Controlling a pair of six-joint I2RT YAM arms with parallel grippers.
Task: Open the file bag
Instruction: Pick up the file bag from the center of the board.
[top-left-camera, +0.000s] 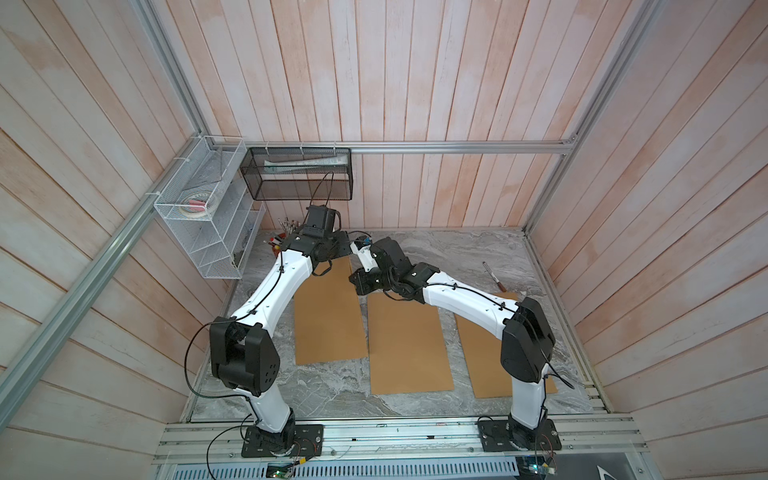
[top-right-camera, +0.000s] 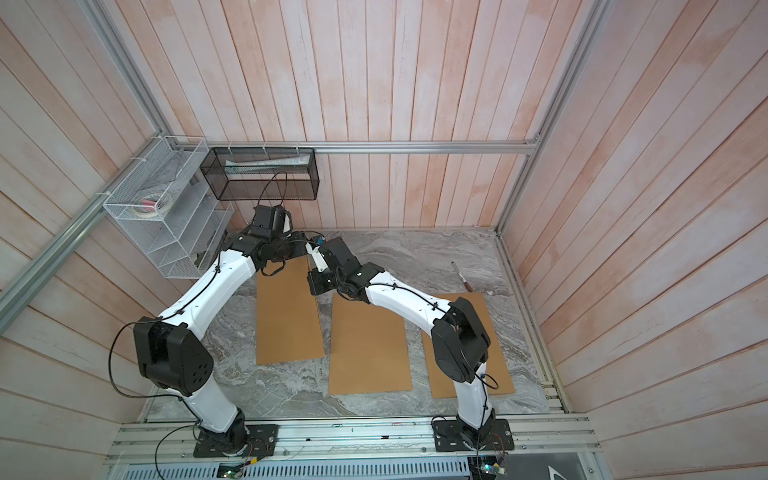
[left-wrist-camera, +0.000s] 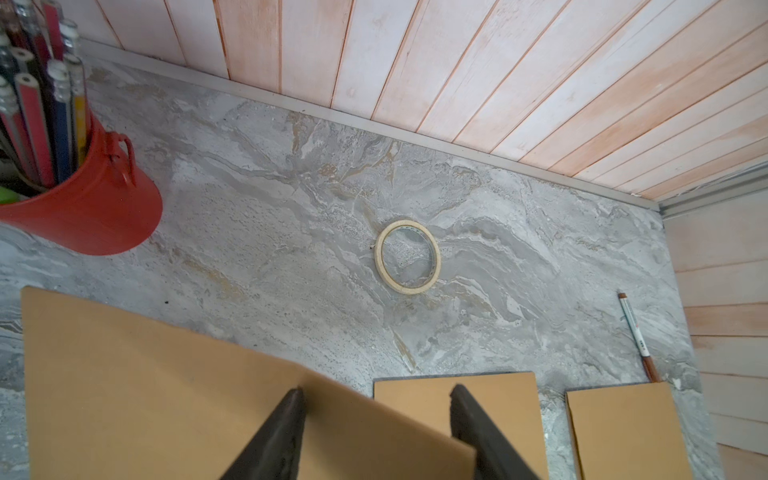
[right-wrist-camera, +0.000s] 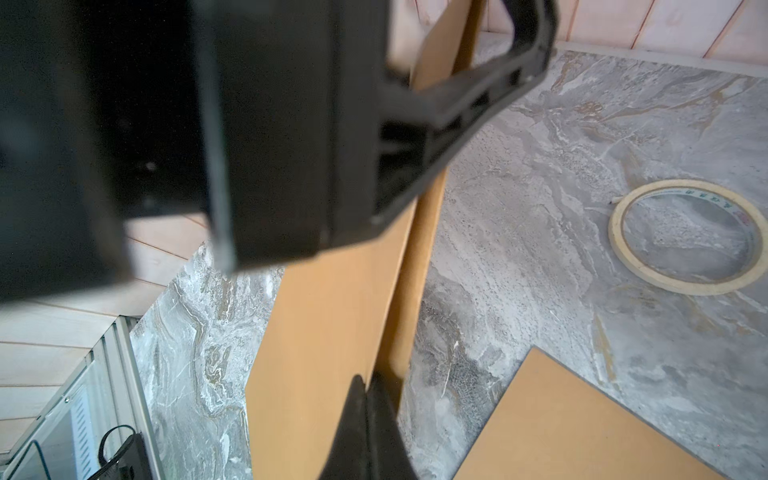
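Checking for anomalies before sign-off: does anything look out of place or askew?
Only the leftmost file bag: its far end is raised off the marble table, pinched in the right gripper. Nothing looks spilled or damaged.

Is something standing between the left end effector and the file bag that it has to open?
Nothing visible does. The raised edge of the file bag sits inside the open left end effector, and the right end effector pinches the same bag.
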